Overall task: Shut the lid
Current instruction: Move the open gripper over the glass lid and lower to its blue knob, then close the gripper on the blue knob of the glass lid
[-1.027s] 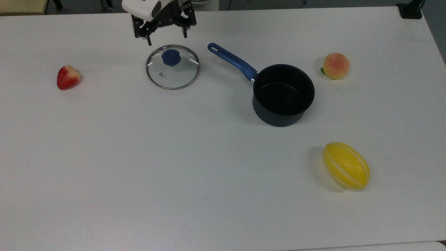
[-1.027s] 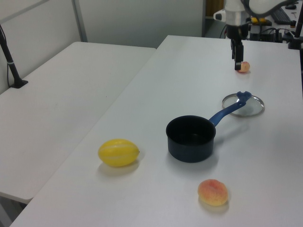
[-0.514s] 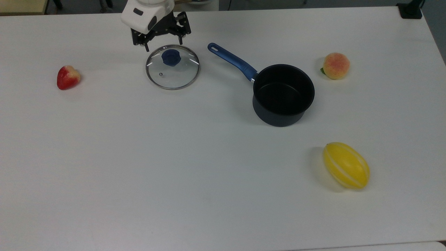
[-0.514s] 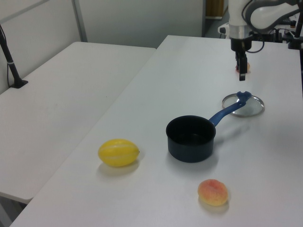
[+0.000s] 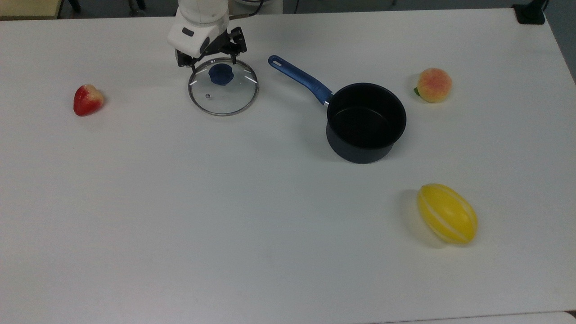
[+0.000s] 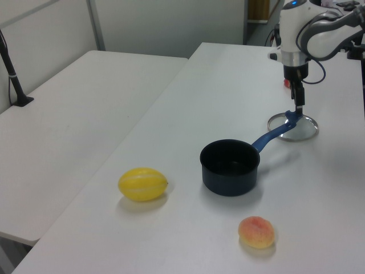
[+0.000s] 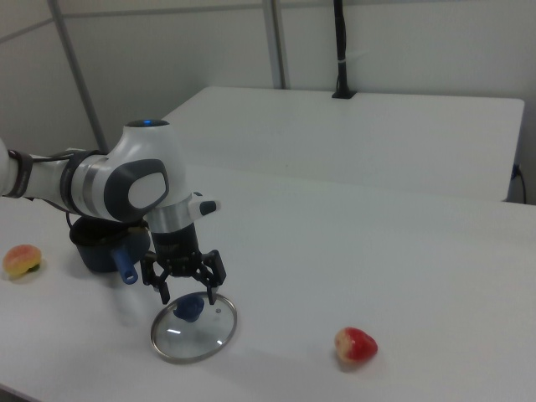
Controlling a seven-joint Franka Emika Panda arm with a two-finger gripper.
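the lid [image 5: 223,86] lies flat on the table [image 5: 252,202], well apart from the pan [image 5: 365,120]. the gripper [image 5: 213,61] hovers spread wide above its knob [image 5: 221,74], holding nothing. glass looks rigid, slick, breakable; the knob is the sensible grip.

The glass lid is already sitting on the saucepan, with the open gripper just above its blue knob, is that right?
Not quite. The glass lid lies flat on the table, apart from the saucepan, as the top view shows. The open gripper is just above its blue knob.
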